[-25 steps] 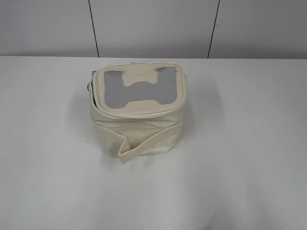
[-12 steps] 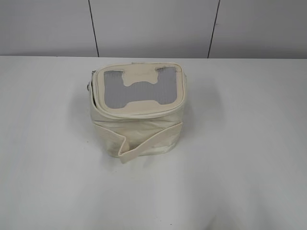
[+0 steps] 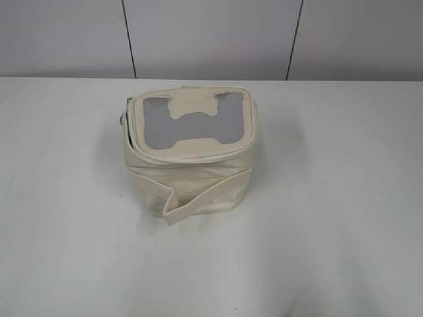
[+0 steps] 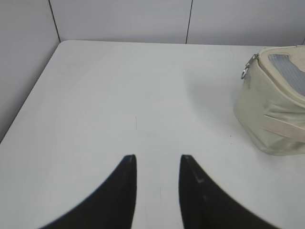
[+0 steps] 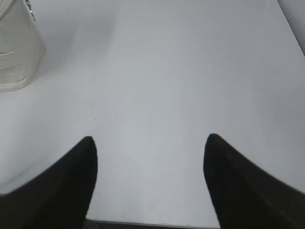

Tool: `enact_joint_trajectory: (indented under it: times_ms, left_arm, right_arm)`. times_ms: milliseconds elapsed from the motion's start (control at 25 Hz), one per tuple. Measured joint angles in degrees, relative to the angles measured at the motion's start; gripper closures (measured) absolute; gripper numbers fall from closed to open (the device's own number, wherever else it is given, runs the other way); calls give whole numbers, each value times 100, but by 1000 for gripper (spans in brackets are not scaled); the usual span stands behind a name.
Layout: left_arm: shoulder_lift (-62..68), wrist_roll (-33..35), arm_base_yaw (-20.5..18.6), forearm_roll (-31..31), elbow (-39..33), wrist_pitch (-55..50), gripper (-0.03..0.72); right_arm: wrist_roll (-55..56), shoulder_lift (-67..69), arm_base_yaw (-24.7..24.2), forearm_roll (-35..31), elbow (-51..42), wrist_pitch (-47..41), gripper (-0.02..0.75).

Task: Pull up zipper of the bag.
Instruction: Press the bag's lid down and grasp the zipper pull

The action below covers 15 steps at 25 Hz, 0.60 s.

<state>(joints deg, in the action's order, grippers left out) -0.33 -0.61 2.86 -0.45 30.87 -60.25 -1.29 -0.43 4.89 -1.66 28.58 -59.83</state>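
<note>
The cream bag (image 3: 188,158) stands on the white table (image 3: 330,198), its grey mesh top panel (image 3: 192,122) facing up and its wide strap (image 3: 198,198) hanging at the front. The zipper track (image 3: 192,157) runs round the top rim. A silver ring pull (image 4: 245,72) shows at the bag's left corner, and another pull (image 5: 30,9) shows in the right wrist view. My left gripper (image 4: 157,157) is open and empty, well to the left of the bag (image 4: 271,105). My right gripper (image 5: 150,139) is open wide and empty, to the right of the bag (image 5: 16,43). Neither gripper shows in the exterior view.
Grey wall panels (image 3: 211,39) stand behind the table. A side wall (image 4: 24,62) borders the table's left edge. The table's near edge (image 5: 152,224) shows under my right gripper.
</note>
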Motion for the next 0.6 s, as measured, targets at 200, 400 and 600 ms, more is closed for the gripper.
enact_joint_trajectory:
  times_ms: [200, 400, 600]
  left_arm:
    - [0, 0, 0, 0, 0, 0, 448]
    - [0, 0, 0, 0, 0, 0, 448]
    - [0, 0, 0, 4, 0, 0, 448]
  right_arm:
    - [-557, 918, 0, -1145, 131, 505, 192]
    - [-3452, 3599, 0, -3551, 381, 1973, 192]
    - [-6601, 6986, 54, -5692, 1830, 2213, 192]
